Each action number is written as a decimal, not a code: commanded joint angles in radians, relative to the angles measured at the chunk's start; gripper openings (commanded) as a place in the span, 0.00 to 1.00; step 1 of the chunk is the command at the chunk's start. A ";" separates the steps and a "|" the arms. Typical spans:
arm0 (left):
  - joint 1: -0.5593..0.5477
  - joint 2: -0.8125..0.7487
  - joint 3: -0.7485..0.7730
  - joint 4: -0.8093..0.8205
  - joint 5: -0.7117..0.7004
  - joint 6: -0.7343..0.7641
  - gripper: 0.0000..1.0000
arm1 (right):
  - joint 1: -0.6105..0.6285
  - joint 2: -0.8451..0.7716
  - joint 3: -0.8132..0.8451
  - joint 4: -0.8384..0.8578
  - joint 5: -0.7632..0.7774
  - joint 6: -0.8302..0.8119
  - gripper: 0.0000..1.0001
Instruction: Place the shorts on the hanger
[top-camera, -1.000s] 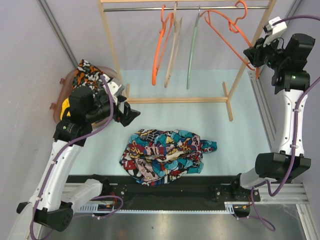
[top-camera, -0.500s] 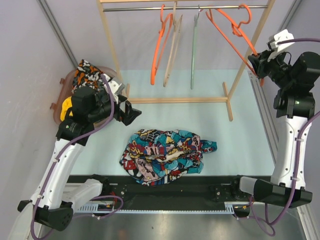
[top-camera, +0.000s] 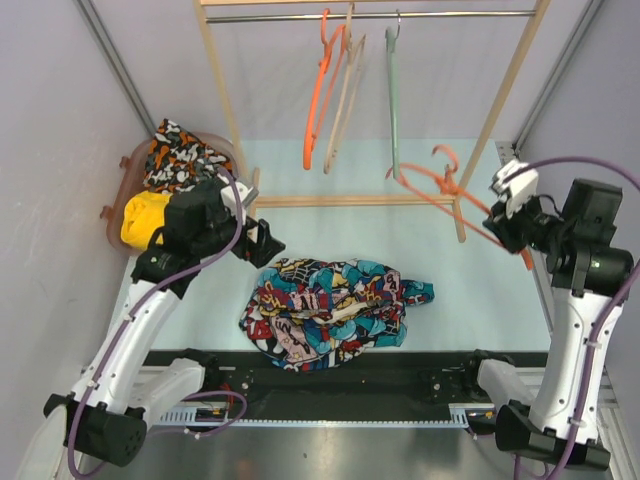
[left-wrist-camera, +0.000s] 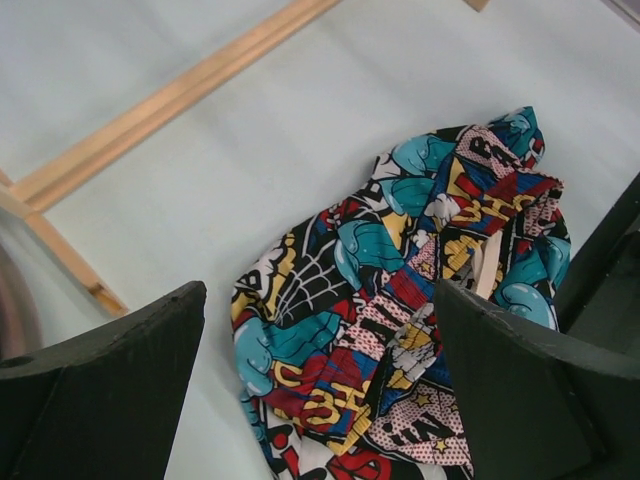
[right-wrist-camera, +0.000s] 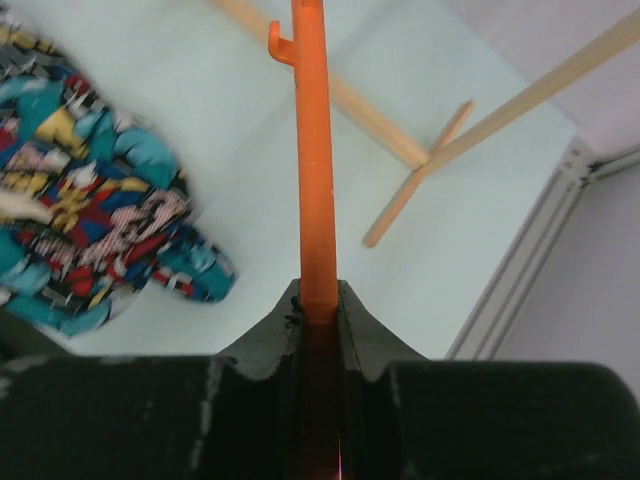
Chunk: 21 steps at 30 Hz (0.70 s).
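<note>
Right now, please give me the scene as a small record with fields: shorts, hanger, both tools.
garment: comic-print cloth shorts, crumpled on the pale table, not held
held object: thin orange rod hanger, off the rail, tilted above the table
right tool: shut on the hanger
left tool: open, near the shorts, apart from them
metal rail: carries a thicker orange hanger, a beige hanger, a pale green hanger

We see pale lilac-grey walls (top-camera: 50, 120) closing in a mint-green tabletop (top-camera: 480, 300). At its far side stands a wooden clothes rack (top-camera: 330, 201) with a metal rail (top-camera: 270, 17) across its top. The light falls soft and even.
</note>
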 joint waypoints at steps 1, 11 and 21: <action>0.007 -0.060 -0.073 0.108 0.112 0.029 1.00 | -0.004 -0.040 -0.046 -0.397 -0.097 -0.293 0.00; 0.008 0.009 -0.090 -0.143 0.150 0.326 0.91 | 0.181 -0.054 -0.150 -0.456 -0.190 -0.430 0.00; 0.126 -0.038 -0.178 -0.486 0.185 0.832 0.83 | 0.379 -0.095 -0.267 -0.456 -0.192 -0.439 0.00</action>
